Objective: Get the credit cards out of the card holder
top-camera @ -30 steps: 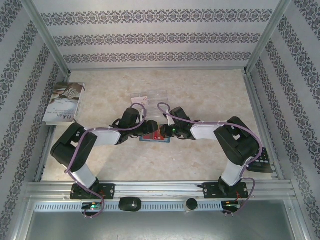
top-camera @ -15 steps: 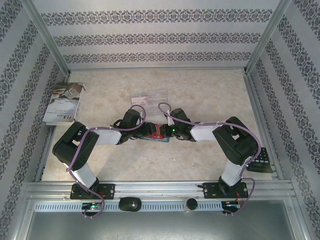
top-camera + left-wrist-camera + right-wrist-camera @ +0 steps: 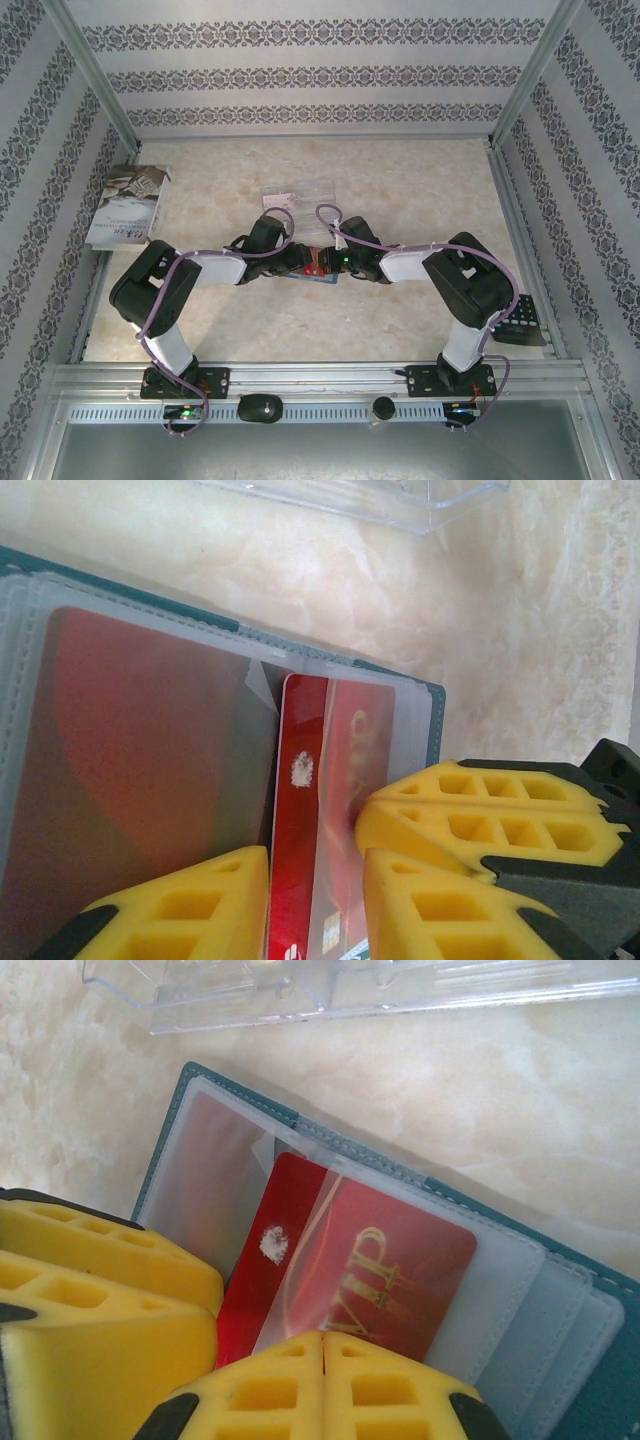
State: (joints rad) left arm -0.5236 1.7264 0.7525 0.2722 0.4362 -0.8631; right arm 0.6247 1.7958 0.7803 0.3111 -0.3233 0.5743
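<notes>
The teal card holder (image 3: 318,279) lies open mid-table under both grippers, its clear sleeves (image 3: 520,1280) facing up. A red credit card (image 3: 300,780) marked VIP (image 3: 290,1250) sticks partly out of one sleeve. Another reddish card (image 3: 140,750) sits inside the neighbouring sleeve. My left gripper (image 3: 315,865) stands narrowly open, one yellow finger on each side of the card's bare red strip. My right gripper (image 3: 323,1338) is shut, its tips pressing on the sleeve over the VIP card. The two grippers nearly touch (image 3: 312,260).
A clear plastic tray (image 3: 297,193) sits just beyond the holder, its edge in the left wrist view (image 3: 400,500) and the right wrist view (image 3: 350,990). A white booklet (image 3: 128,205) lies far left. A black calculator (image 3: 520,322) is at the right edge.
The left gripper has come down toward the holder, and its jaws have narrowed around the card's strip. The right gripper has stayed shut in place.
</notes>
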